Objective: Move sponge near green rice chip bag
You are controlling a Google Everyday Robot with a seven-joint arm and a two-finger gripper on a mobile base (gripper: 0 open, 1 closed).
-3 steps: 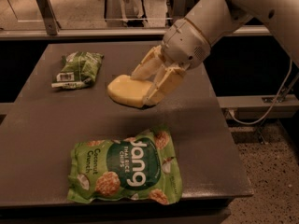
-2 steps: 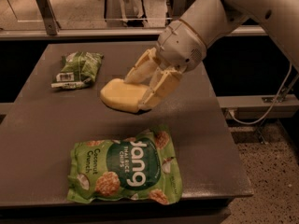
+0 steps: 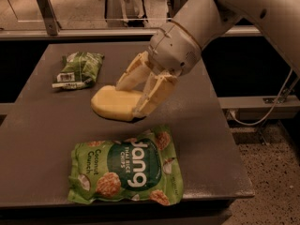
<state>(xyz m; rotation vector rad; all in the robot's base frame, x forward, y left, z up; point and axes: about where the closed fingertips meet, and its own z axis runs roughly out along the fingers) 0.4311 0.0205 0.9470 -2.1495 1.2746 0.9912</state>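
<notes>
Gripper [image 3: 130, 99] is clamping the pale yellow sponge [image 3: 110, 103], holding it just beyond the green rice chip bag [image 3: 124, 172].

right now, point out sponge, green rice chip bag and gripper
sponge [image 3: 108, 104]: camera view, its top face
green rice chip bag [image 3: 126, 172]: camera view, front label centre
gripper [image 3: 129, 101]: camera view, between fingertips, shut on the sponge
</notes>
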